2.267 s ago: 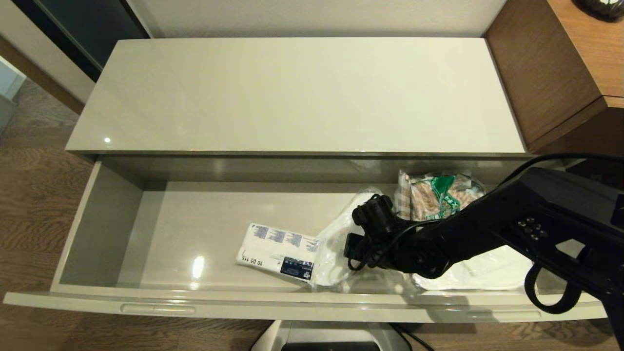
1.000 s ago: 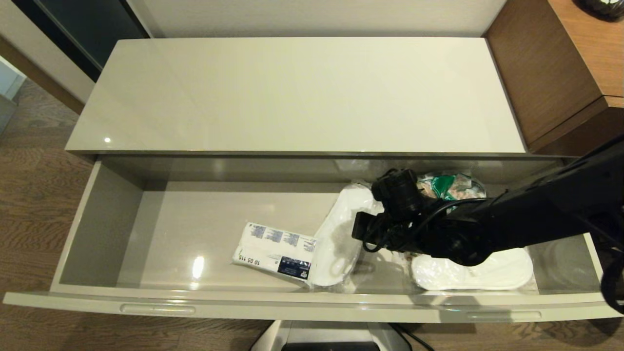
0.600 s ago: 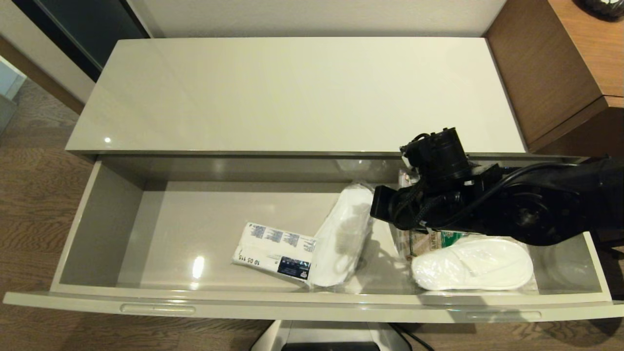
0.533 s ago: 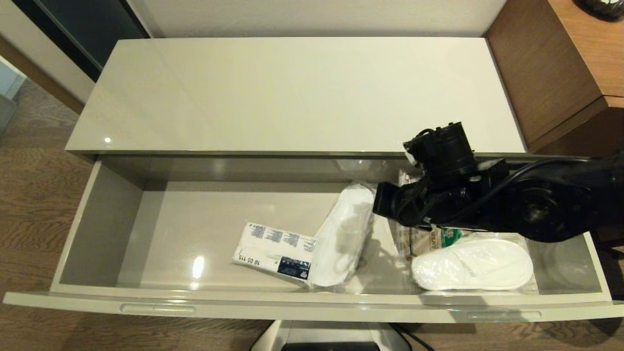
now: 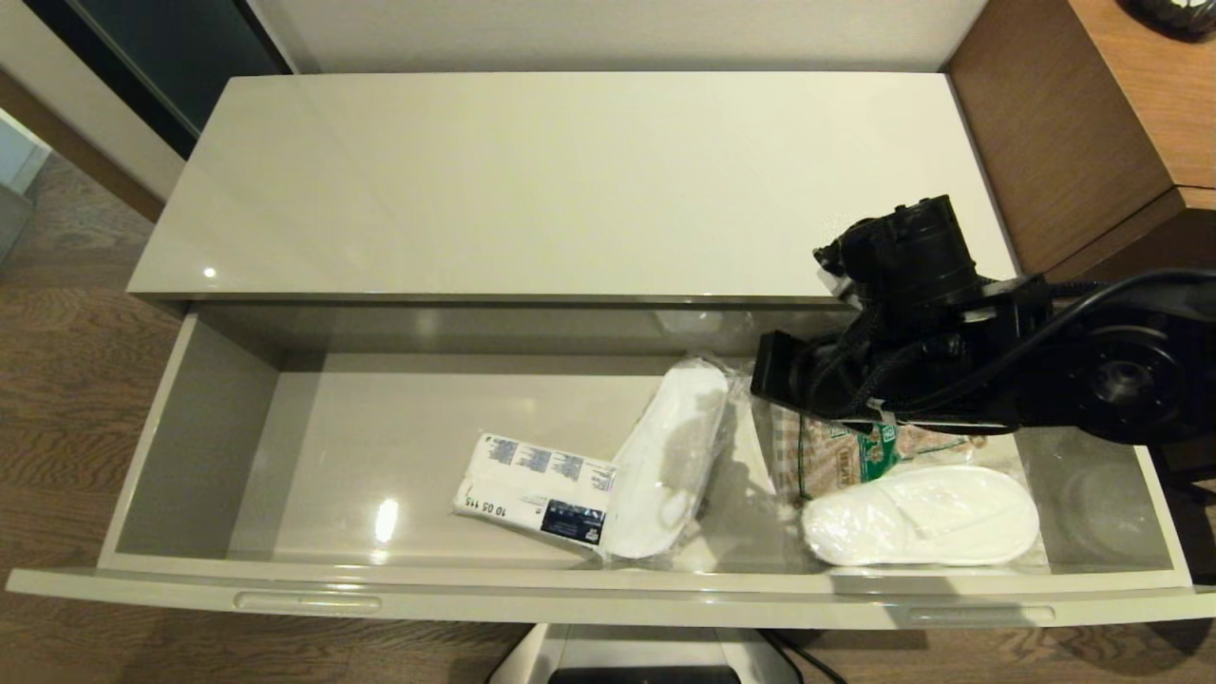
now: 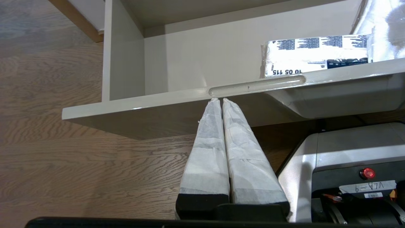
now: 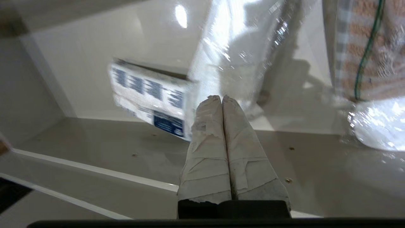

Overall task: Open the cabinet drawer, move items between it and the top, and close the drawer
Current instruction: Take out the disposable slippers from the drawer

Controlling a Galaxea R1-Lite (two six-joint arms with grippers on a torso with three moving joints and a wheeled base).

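The cabinet drawer (image 5: 190, 437) stands pulled wide open below the glossy top (image 5: 570, 190), which is bare. On the drawer floor lies the tissue packet (image 5: 537, 489), and a wrapped white slipper (image 5: 665, 465) leans on its right end. My right arm (image 5: 893, 370) hovers over the drawer's right part. Its gripper (image 7: 221, 98) is shut and empty, above the slipper's wrap (image 7: 234, 53). My left gripper (image 6: 220, 99) is shut, just under the drawer's left slot handle (image 6: 256, 86), out of the head view.
A second wrapped slipper (image 5: 921, 518) and a snack bag with green print (image 5: 855, 456) lie at the drawer's right end. Taller brown wood-grain furniture (image 5: 1092, 123) stands on the right. The robot base (image 6: 348, 177) sits under the drawer front.
My right arm has risen out of the drawer and drawn back to the right with nothing in its gripper. The slippers now show uncovered. The tissue packet shifted slightly left early on.
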